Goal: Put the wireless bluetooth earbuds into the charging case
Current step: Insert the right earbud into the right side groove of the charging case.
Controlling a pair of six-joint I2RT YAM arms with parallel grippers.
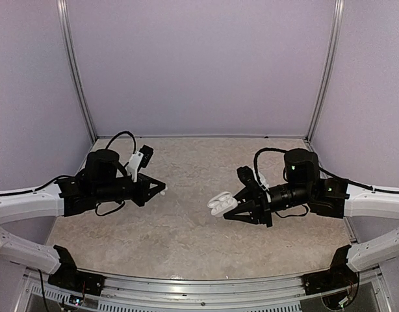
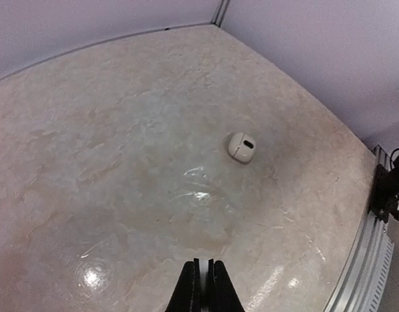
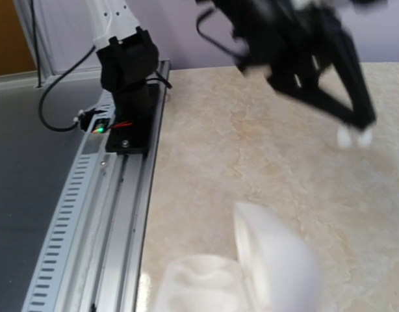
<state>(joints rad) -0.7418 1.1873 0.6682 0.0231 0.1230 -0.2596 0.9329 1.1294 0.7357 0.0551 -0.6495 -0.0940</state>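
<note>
My right gripper (image 1: 231, 207) is shut on the charging case (image 1: 218, 203), a white clamshell held with its lid open. The right wrist view shows the case (image 3: 264, 260) close up and blurred, its moulded recess facing up; my right fingers are hidden there. My left gripper (image 1: 162, 190) points at the case from the left, a gap away, and is shut on a tiny white earbud (image 1: 164, 190). That earbud shows as a white sliver between the black pads (image 2: 194, 286) and as a white blob (image 3: 347, 137) at the tip. A roundish whitish piece with a dark spot (image 2: 242, 145) lies alone on the table; I cannot tell what it is.
The beige marbled table (image 1: 186, 240) is walled in purple at the back and both sides. An aluminium rail (image 3: 102, 195) runs along the near edge, carrying the left arm's base (image 3: 128, 78) and the right arm's base (image 2: 386, 188).
</note>
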